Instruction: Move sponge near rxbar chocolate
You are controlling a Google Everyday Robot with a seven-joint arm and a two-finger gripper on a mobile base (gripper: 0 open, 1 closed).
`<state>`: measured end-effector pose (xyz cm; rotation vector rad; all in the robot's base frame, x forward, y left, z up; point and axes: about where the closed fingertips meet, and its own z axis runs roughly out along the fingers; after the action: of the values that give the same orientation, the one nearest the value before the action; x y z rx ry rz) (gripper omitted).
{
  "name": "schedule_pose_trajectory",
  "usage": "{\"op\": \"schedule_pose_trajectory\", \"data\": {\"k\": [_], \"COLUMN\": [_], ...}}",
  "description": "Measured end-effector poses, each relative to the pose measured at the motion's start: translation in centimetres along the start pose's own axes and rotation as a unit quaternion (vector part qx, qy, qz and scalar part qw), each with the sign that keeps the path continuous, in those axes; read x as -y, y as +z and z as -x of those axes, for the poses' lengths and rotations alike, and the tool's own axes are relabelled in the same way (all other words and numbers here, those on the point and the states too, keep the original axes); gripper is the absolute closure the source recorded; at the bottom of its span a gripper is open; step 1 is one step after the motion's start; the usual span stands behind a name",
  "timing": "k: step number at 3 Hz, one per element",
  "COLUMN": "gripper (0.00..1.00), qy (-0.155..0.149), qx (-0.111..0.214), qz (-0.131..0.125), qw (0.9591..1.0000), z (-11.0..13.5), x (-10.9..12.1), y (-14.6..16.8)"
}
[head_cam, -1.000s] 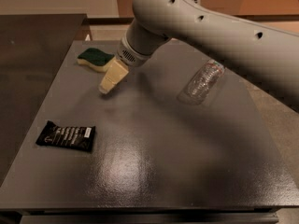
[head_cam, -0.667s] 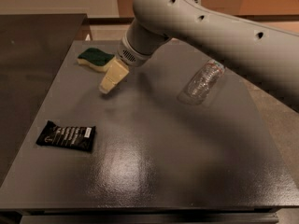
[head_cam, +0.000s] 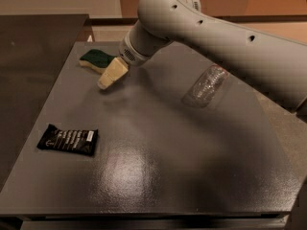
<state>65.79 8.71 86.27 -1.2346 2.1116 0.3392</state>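
"Green-top sponge lies flat on the grey desk, scouring side up, at the far left corner. Long axis runs side to side, right end dipping a bit toward us."

"Hand?"

"Cream hand sits just beside the sponge's right end, angled down and toward us, tip close to the desk. Can't tell if it's spread or pressed together. It reads as one pale wedge. Holding nothing that I can see. Contact with the sponge: can't tell."

"Why there?"

"My guess is it's lining up to grab across the sponge's short side, the easier span."

"Target?"

"Rxbar chocolate, black wrapper, well apart from the sponge, nearer us and slightly left. It lies flat with its long axis roughly parallel to the sponge's. Path between looks bare."

"Anything else?"

"Clear bottle on its side, well right of the sponge, under the arm. Out of the way, I'd say."
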Motion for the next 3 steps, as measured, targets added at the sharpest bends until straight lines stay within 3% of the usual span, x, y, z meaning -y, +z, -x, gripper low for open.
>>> {"op": "schedule_pose_trajectory", "data": {"k": [3], "gripper": [0.0], "qy": [0.002], "qx": [0.014], "qz": [0.01], "qw": [0.9999], "z": [2.8], "x": [1.7], "y": [5.4]}}
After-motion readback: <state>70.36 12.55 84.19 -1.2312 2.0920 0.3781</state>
